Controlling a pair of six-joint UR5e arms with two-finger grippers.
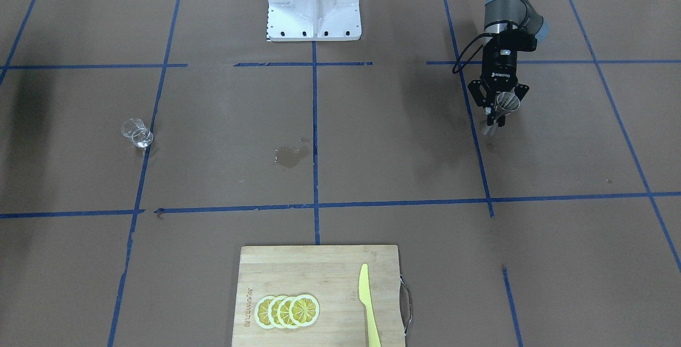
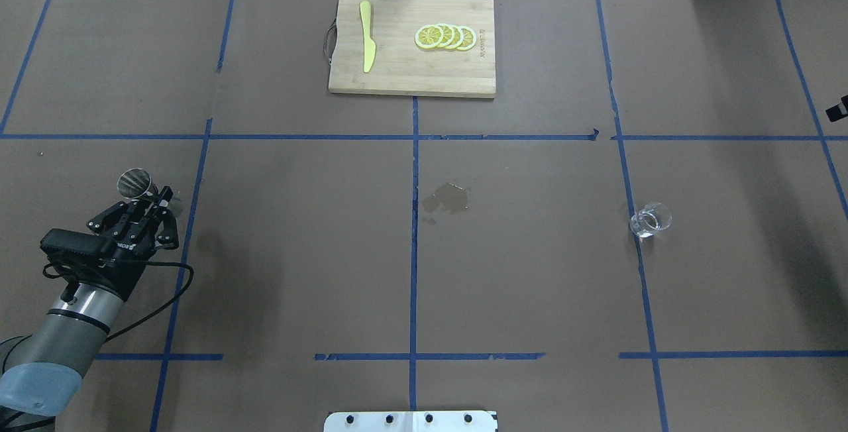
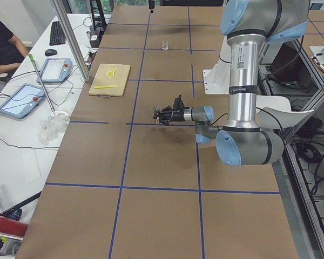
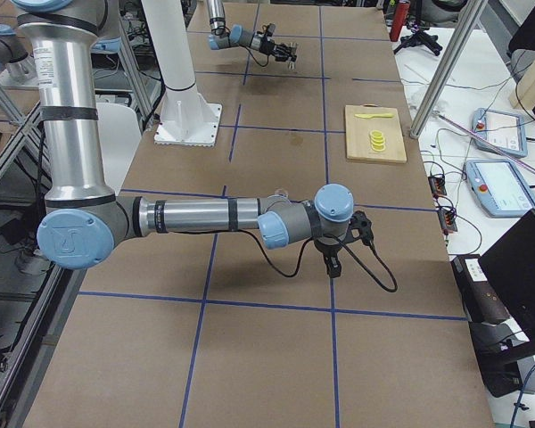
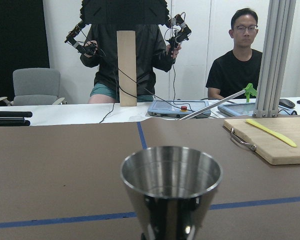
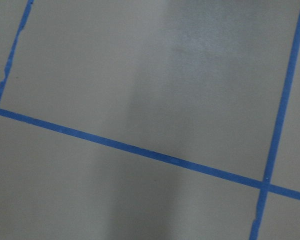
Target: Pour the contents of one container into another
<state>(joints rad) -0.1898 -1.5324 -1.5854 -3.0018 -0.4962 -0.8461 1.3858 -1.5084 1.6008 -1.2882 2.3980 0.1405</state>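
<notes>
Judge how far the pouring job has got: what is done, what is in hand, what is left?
Done: the left gripper is shut on the steel jigger. In hand: nothing is being poured; the jigger's bowl looks empty in the left wrist view. Left: the glass cup stands ungrasped on the robot's right, the right gripper is away from it, so grasping and pouring remain.

Overhead view: behind my shoulders, looking forward and down on the worktop (image 2: 298, 253). Front view: opposite, facing my base (image 1: 314, 6); both share the cutting board (image 2: 397, 74). Side views: along the worktop from each end. Left wrist view: level, close behind the jigger (image 5: 171, 185). Right wrist view: down onto the worktop.
</notes>
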